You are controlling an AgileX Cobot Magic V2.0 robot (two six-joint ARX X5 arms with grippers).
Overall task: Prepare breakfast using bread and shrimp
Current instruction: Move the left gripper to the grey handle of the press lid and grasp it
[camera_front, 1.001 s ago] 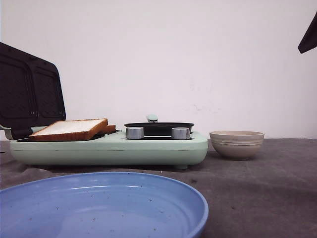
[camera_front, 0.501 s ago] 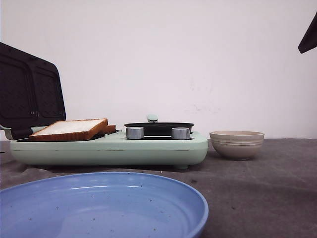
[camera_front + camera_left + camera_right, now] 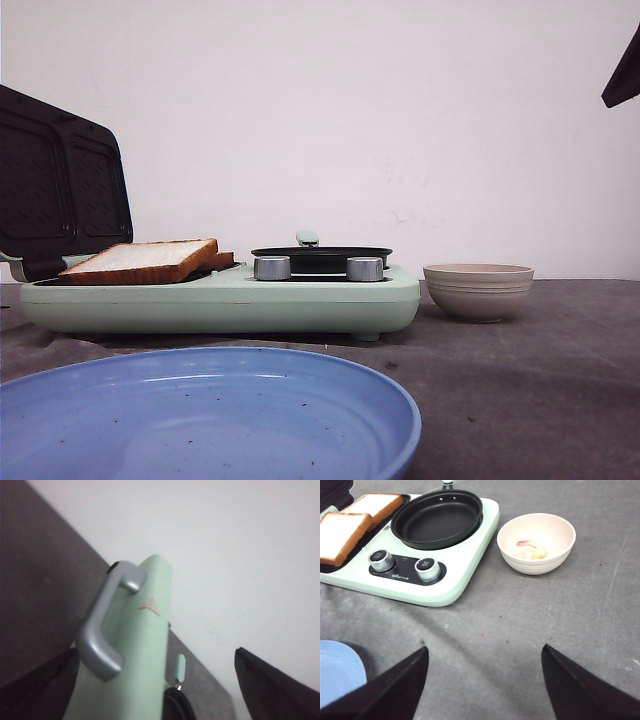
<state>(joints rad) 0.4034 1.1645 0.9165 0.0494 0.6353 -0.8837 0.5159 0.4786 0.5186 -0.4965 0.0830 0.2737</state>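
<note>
Two bread slices lie on the dark sandwich plate of a mint-green breakfast maker (image 3: pixel 220 300): one slice (image 3: pixel 340 535) nearer, the other slice (image 3: pixel 376 504) behind it. From the front the bread (image 3: pixel 145 260) shows as a tilted slice over a flat one. Pale pink shrimp (image 3: pixel 530 549) lie in a beige bowl (image 3: pixel 536 542) to the maker's right. My right gripper (image 3: pixel 483 648) hangs open over the bare grey table, short of the bowl. My left gripper (image 3: pixel 156 651) is open beside the raised lid's (image 3: pixel 145 645) silver handle (image 3: pixel 102 630), touching nothing.
A black frying pan (image 3: pixel 437 517) sits on the maker's right half, behind two silver knobs (image 3: pixel 427 569). The open lid (image 3: pixel 60 190) stands upright at the far left. A large blue plate (image 3: pixel 200 415) lies nearest the camera. A white wall closes the back.
</note>
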